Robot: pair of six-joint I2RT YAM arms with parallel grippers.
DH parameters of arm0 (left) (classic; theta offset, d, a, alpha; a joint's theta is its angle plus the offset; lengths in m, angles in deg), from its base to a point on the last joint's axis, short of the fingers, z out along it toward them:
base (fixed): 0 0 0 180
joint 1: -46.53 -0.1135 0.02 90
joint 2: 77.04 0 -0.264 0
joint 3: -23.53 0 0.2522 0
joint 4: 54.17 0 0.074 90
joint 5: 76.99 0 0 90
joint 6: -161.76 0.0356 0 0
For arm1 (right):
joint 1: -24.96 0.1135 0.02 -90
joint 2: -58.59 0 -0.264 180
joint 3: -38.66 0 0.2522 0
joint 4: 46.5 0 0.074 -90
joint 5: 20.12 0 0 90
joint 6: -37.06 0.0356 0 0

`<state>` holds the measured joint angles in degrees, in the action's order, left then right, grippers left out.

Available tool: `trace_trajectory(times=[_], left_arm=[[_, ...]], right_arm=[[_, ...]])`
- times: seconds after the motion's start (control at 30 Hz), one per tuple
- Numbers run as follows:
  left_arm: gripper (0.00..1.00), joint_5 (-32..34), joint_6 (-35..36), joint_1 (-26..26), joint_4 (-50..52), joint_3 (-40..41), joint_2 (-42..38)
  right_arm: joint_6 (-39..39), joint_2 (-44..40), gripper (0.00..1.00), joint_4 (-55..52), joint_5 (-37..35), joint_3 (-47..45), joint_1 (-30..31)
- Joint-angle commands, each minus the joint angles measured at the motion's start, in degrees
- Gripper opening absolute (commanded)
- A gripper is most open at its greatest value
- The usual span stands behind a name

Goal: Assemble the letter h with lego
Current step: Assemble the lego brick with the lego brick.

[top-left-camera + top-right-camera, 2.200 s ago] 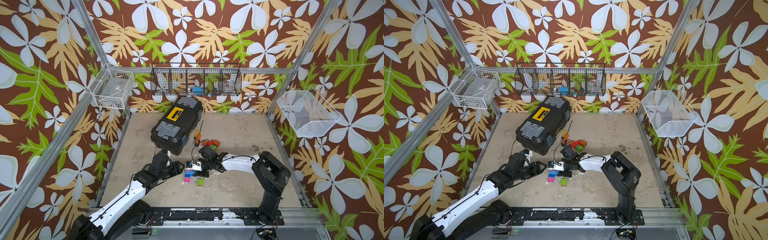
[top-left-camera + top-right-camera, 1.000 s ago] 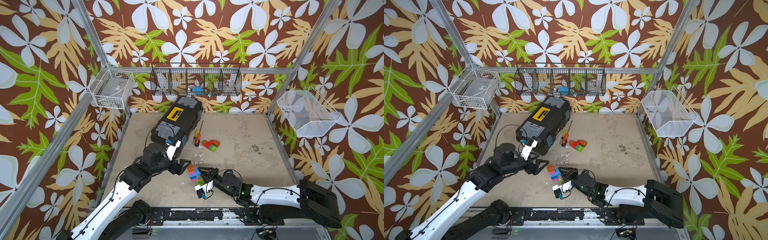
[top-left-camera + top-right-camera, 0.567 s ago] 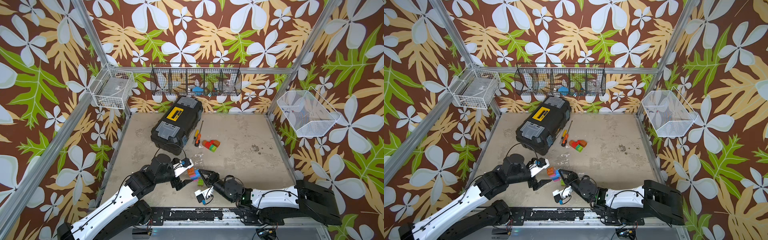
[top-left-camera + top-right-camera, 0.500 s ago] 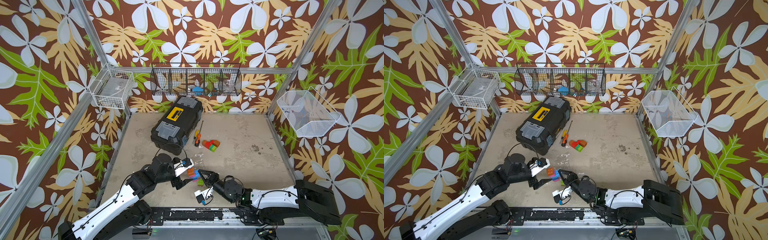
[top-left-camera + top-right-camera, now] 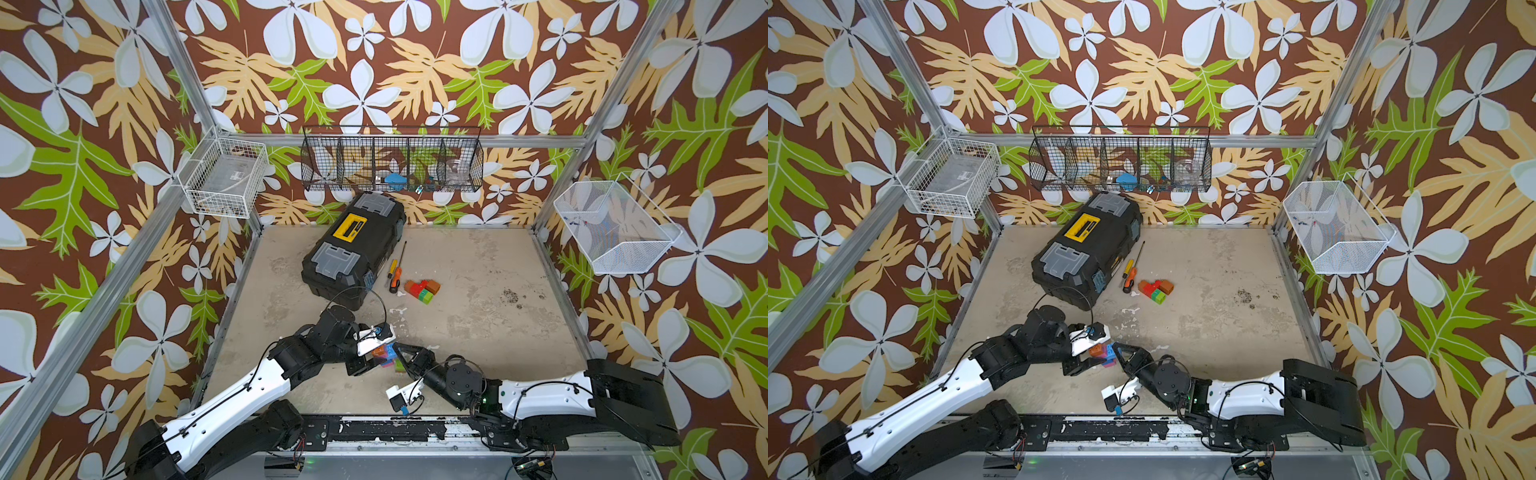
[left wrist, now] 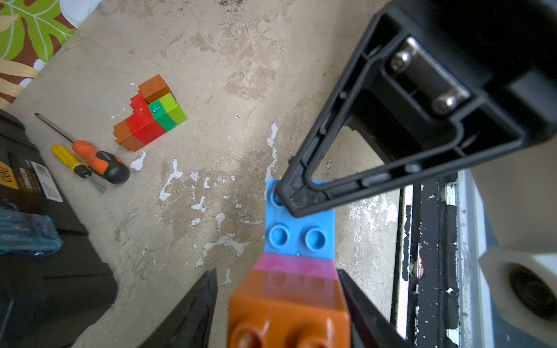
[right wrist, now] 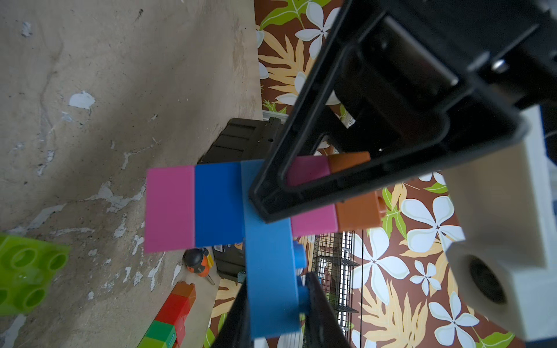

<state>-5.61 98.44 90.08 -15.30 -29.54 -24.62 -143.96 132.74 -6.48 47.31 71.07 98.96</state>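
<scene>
The partly built letter h (image 5: 384,354) hangs well above the table front: an orange (image 7: 355,208), pink, blue (image 7: 218,205) and pink column with a light-blue bridge (image 7: 268,271) sticking out sideways. My right gripper (image 7: 277,295) is shut on the bridge's free end. My left gripper (image 6: 275,274) straddles the orange end brick (image 6: 286,313); one finger touches it and a narrow gap shows at the other. A loose lime brick (image 7: 27,271) lies on the table below. A red, orange and green lego cluster (image 5: 422,289) sits further back.
A black toolbox (image 5: 353,249) stands at the back left with two screwdrivers (image 5: 395,278) beside it. Wire baskets hang on the back wall (image 5: 392,164) and both side walls. The metal front rail (image 5: 374,432) runs just behind the arms.
The left arm has swung in from beside the toolbox to the assembly, and its jaws have narrowed around the orange end. The right gripper has closed on the bridge brick.
</scene>
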Motion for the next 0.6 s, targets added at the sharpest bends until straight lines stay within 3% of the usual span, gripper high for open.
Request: trace_trajectory(times=[0.0, 0.2, 0.3, 0.43, 0.57], left_arm=[[0.57, -1.77, 1.24, 0.13, 0.39, -0.22, 1.03], [0.51, -1.90, 1.17, 0.29, 0.67, -0.53, 2.33], [0.41, -1.62, 1.51, 0.31, 0.74, -0.16, 2.68], [0.39, -1.45, 1.84, 0.40, 0.81, -0.24, 2.88], [0.26, -1.49, 3.19, 0.39, 0.64, 0.32, 2.86]], right_arm=[[0.53, -0.04, 0.17, 2.43, -0.33, 0.44, 0.46], [0.90, -0.54, 0.18, 1.65, -0.55, 0.59, 0.54], [0.98, -0.75, 0.18, 1.25, -0.72, 0.43, 0.71], [1.33, -1.06, 0.21, -0.53, -0.38, 0.48, 0.86], [4.38, -4.41, 0.27, -15.26, -0.59, 3.44, 3.14]])
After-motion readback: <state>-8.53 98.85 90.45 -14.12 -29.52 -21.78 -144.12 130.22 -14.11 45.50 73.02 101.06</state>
